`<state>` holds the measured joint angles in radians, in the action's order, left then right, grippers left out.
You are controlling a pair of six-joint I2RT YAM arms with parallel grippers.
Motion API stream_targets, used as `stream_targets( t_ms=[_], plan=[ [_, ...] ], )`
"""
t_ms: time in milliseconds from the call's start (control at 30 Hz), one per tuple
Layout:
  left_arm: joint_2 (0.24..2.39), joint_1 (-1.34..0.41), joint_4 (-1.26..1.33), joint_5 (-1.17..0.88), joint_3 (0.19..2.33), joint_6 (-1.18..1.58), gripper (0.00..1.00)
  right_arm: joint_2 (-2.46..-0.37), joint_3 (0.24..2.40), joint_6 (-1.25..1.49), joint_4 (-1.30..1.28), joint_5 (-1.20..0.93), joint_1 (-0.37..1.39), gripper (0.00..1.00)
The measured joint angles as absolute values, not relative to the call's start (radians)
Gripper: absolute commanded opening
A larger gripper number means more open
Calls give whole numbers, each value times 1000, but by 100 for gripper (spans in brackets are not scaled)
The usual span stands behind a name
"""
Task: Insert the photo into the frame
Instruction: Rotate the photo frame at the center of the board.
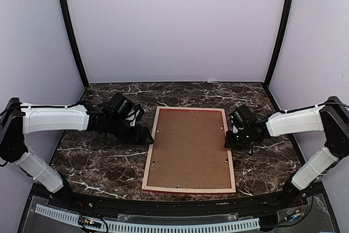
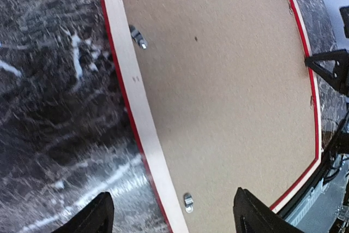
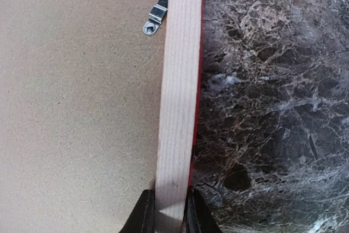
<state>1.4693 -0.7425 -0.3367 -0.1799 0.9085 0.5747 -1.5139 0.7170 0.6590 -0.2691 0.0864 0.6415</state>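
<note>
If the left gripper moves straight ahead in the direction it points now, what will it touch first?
Probably the frame: its pale left rail lies directly ahead between the open fingers of the left gripper. The brown backing board comes just beyond; depth is unclear.

even, soft light; left wrist view motion-blurred over the marble table point(image 2: 49, 107)

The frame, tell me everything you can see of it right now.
The frame lies face down and flat on the marble table, a thin rectangle of pale wood rails with a red edge showing. The brown backing board fills it, with small metal clips along its edges. The right gripper pinches its right rail; the left gripper hangs open over its left rail.
</note>
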Motion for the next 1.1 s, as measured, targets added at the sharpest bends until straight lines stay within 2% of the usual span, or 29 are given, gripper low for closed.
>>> stream_targets(
  t_ms=[233,367,533,1100],
  plan=[
    [1735,-621,-384,-182,1137,448,79,-1530,733,633,-269,91,641,10],
    [1889,-616,-430,-185,1268,398,79,-1534,736,633,-266,81,641,10],
    [1983,-616,-471,-185,1370,370,78,-1555,751,631,-252,71,641,10],
    [2043,-613,-529,-133,1439,388,44,-1587,762,619,-195,47,641,10]
  ],
)
